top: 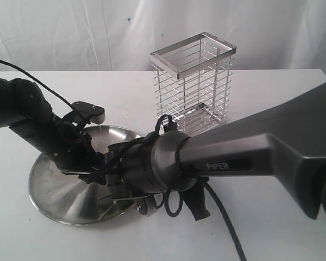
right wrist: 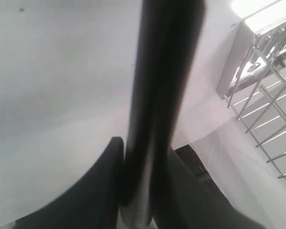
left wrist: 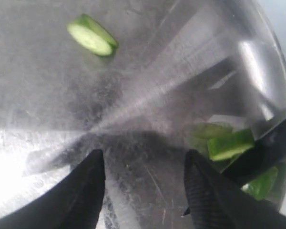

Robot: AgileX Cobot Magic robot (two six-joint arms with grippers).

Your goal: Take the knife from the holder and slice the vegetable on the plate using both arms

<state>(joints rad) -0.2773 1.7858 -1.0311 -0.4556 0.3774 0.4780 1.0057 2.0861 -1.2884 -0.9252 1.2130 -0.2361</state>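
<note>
The steel plate lies at the front left of the table. One cut green piece of the vegetable lies apart on the plate. More green pieces sit by the rim, against the dark blade of the knife. My left gripper hovers open just above the plate, with nothing between its fingers. My right gripper is shut on the black handle of the knife. In the exterior view the two arms meet over the plate's right side and hide the pieces. The holder stands behind.
The chrome wire holder looks empty and stands just behind the right arm's wrist. A black cable hangs from that arm toward the front edge. White cloth covers the table and hangs behind it.
</note>
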